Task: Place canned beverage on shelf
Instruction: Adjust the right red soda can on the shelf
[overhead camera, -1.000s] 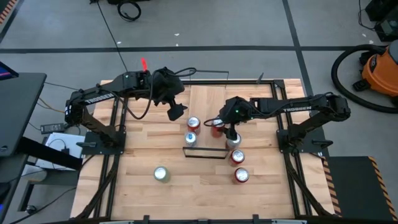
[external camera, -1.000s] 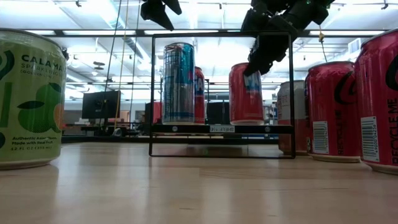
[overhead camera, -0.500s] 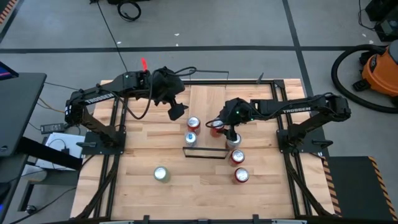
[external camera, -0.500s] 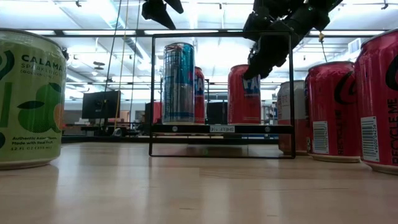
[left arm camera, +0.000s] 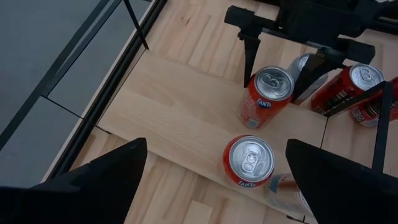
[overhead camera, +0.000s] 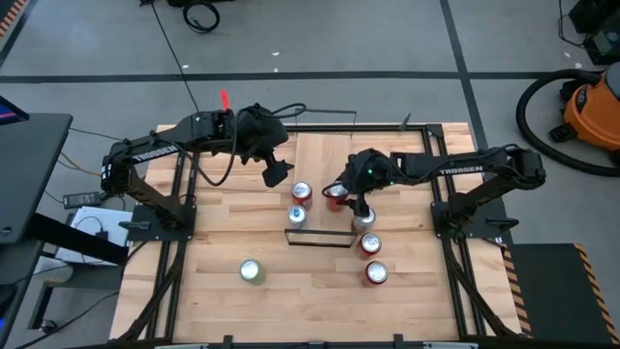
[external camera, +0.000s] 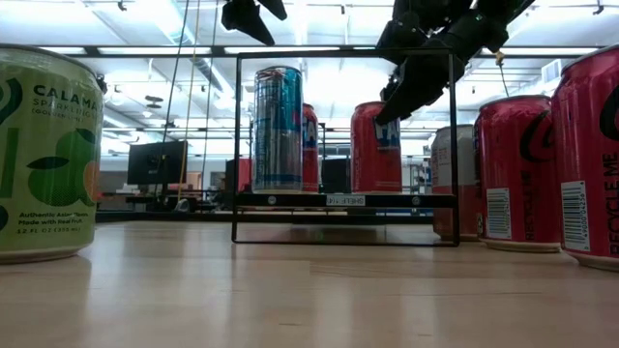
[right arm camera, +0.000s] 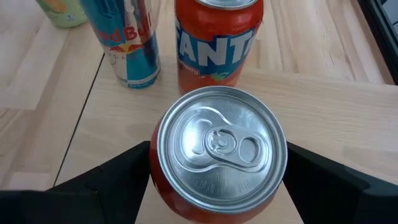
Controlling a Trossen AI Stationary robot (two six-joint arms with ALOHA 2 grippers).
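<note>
Holding a red can between its fingers, the right gripper stands it on the shelf beside the Fanta can. Next, I think, the fingers must open and lift straight up. The left gripper hovers nearby with fingers wide.

High cam: straight down, far, whole table. Low cam: tabletop level, facing room. Right wrist cam: close above orange can between right gripper fingers; left wrist cam shares that can, farther off.
</note>
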